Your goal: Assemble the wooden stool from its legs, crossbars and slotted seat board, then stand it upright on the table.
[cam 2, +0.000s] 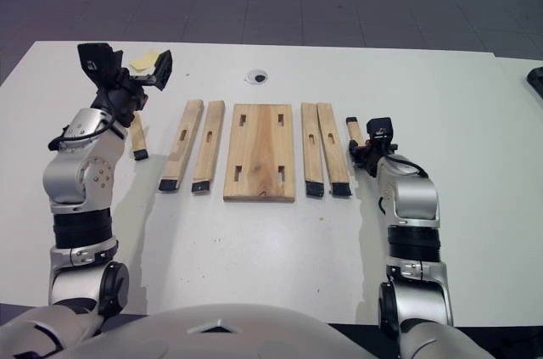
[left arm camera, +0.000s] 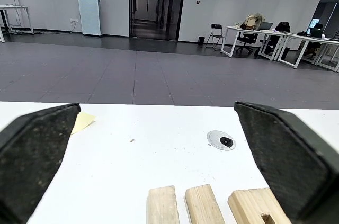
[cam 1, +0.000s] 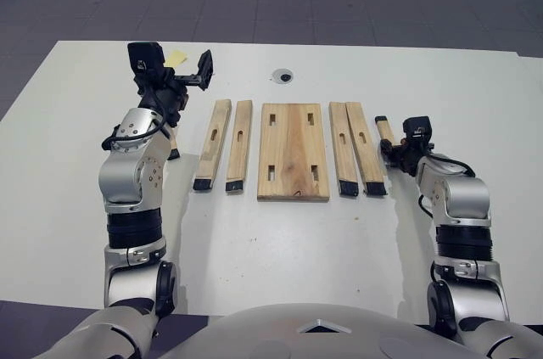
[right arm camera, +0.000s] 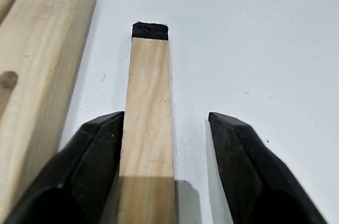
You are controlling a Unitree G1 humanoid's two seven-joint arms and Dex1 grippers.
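Where your right pincer [right arm camera: 165,119] sits: 3 o'clock of seat board [cam 1: 293,151], fingers parted astride a crossbar [right arm camera: 150,91], unclamped.
Left pincer [cam 1: 176,62]: 10 o'clock, spread wide, empty.
Legs [cam 1: 212,143]: paired at 9 and 3 o'clock.

The left arm [cam 1: 131,176] and right arm [cam 1: 454,198] are cased in rounded silver-grey shells, each broken by a black ribbed band [cam 1: 134,227] below the elbow. Small screws are set in the left shell. Black cables [cam 1: 127,131] are looped at the wrists. The left claw [cam 1: 176,66] and right claw [right arm camera: 167,128] are black, with wedge-shaped fingers faced in rough, grainy pads [left arm camera: 286,150].
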